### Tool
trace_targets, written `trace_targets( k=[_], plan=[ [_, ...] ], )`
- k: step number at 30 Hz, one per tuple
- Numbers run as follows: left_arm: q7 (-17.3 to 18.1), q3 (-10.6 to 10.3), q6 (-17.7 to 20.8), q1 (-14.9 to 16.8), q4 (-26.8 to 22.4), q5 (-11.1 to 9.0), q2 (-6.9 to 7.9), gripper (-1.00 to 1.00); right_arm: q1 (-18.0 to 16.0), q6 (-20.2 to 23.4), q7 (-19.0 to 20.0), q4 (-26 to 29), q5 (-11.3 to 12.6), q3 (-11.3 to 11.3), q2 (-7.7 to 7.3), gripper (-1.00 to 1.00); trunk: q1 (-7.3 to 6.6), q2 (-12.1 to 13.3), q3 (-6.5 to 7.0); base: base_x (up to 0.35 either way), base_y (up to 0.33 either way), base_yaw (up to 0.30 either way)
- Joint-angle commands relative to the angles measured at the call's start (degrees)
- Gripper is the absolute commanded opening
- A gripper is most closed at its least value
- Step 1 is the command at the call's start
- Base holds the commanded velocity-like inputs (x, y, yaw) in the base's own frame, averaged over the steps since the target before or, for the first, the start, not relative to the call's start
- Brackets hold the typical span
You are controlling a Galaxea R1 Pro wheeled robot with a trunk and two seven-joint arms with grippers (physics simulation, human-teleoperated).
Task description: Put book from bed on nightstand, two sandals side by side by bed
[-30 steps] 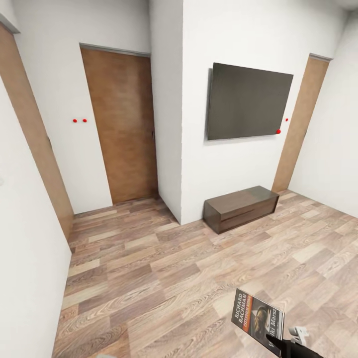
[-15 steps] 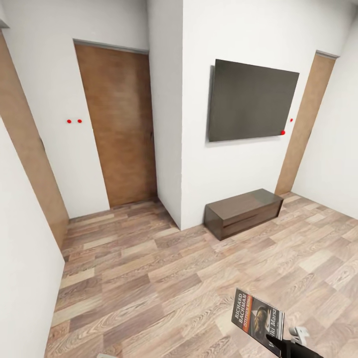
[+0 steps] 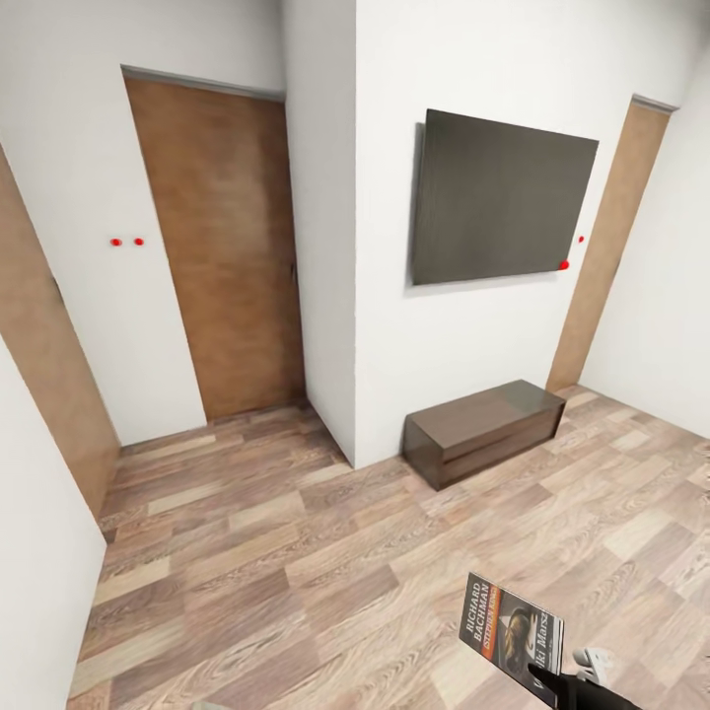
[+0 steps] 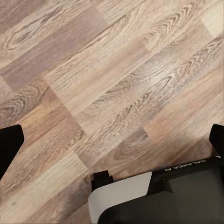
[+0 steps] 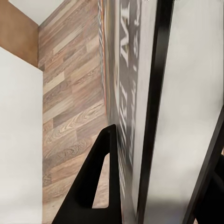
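Wood-plank floor point(image 3: 296, 552), wall TV point(image 3: 498, 197), long low cabinet point(image 3: 483, 429) ahead. Right gripper point(image 3: 552, 678) clamped on book point(image 3: 508, 631), carried upright. Left claw state: open, empty. Transport step; next I needed to find nightstand.

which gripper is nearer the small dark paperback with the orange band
Right. The right gripper is clamped on the small dark paperback with the orange band. The left gripper hangs open over bare wood-plank floor.

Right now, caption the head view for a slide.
Right gripper holds the book upright above the wood floor, facing a wall TV and low cabinet.
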State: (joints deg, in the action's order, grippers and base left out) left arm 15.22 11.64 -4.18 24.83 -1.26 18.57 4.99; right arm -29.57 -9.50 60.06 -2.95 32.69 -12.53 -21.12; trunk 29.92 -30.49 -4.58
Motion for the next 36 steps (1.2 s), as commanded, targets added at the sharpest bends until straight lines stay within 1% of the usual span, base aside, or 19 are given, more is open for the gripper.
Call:
trace_targets(
  k=[1, 7, 23, 28, 36],
  plan=[
    [0.2, 0.5, -0.2, 0.0, 0.0, 0.6, 0.02, 1.00, -0.1, -0.4, 0.2, -0.2, 0.4, -0.2, 0.03, -1.00, 0.06, -0.1, -0.11, 0.323, 0.000, -0.261],
    [0.2, 0.5, -0.2, 0.0, 0.0, 0.6, 0.02, 1.00, -0.1, -0.4, 0.2, -0.2, 0.4, -0.2, 0.03, -1.00, 0.06, -0.1, -0.11, 0.148, 0.000, -0.276],
    [0.2, 0.5, -0.2, 0.0, 0.0, 0.7, 0.02, 1.00, -0.1, -0.4, 0.2, -0.2, 0.4, -0.2, 0.03, -1.00, 0.06, -0.1, -0.11, 0.004, 0.000, -0.281],
    [0.2, 0.5, -0.2, 0.0, 0.0, 0.6, -0.35, 1.00, -0.1, -0.4, 0.2, -0.2, 0.4, -0.2, 0.03, -1.00, 0.06, -0.1, -0.11, 0.000, 0.000, -0.281],
    [0.2, 0.5, -0.2, 0.0, 0.0, 0.6, -0.42, 1.00, -0.1, -0.4, 0.2, -0.3, 0.4, -0.2, 0.03, -1.00, 0.06, -0.1, -0.11, 0.000, 0.000, -0.281]
  ],
)
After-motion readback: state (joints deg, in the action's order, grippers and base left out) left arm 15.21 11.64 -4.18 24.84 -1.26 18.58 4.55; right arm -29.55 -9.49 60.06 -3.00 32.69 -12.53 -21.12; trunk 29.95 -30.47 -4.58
